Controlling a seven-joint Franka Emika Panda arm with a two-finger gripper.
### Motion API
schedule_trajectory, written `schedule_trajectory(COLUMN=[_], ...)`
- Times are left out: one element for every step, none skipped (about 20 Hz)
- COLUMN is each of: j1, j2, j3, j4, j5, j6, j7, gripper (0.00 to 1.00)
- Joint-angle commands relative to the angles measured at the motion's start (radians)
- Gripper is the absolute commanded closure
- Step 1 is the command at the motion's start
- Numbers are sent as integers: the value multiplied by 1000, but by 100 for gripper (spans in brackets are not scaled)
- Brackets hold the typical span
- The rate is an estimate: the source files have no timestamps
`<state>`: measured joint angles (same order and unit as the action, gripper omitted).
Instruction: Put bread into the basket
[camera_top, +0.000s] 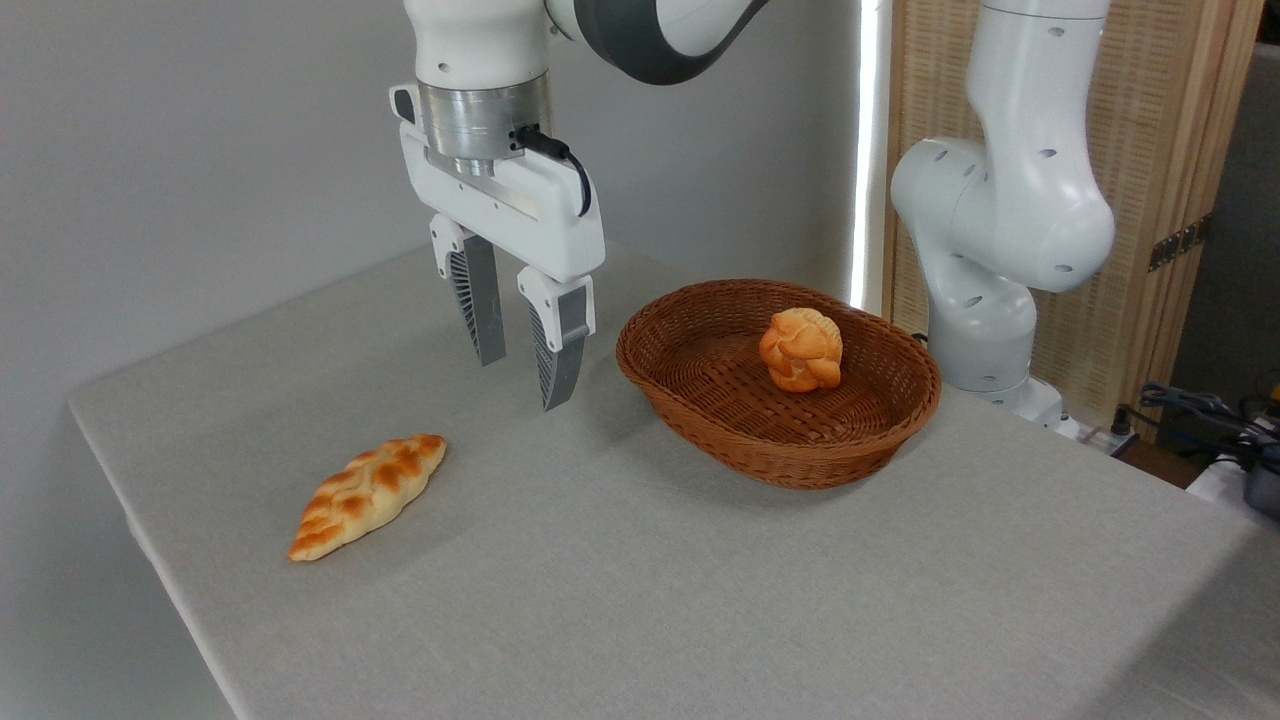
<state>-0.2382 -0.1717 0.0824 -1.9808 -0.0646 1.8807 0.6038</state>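
Long golden-yellow braided loaf of bread (368, 495) lying on the grey cloth-covered desk (700, 600), well apart from the oval reddish-brown wicker basket (880, 420) — not yet picked up. Round knotted orange roll (801, 348) already inside. White two-finger end effector (522, 383) hovering between them — released, empty. Grasp, carry and drop all left.

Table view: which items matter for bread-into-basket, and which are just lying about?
Part of the job:
- braided loaf, lying on the table, left of the basket
- wicker basket
- gripper, jaws open, above the table between loaf and basket, holding nothing

Just there:
- round knotted roll, already in the basket
- cables at the right edge
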Motion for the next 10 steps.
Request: schedule_trajectory(j1=[-4,-4,-4,-4,-4,-4,-4,-4,-4,-3], j2=[0,1,1,1,1,3,6,6,8,9], j3=[0,0,0,0,0,-1,0,0,0,4], j4=[16,16,16,16,16,16,16,16,16,16], j5=[14,14,14,14,14,14,15,16,16,16], j6=[-35,-35,-35,-35,-35,-35,-34,-28,-22,-17], j7=[-19,-19,-19,-19,-19,-19,-19,-18,-18,-16], gripper=[0,0,0,0,0,0,0,0,0,0])
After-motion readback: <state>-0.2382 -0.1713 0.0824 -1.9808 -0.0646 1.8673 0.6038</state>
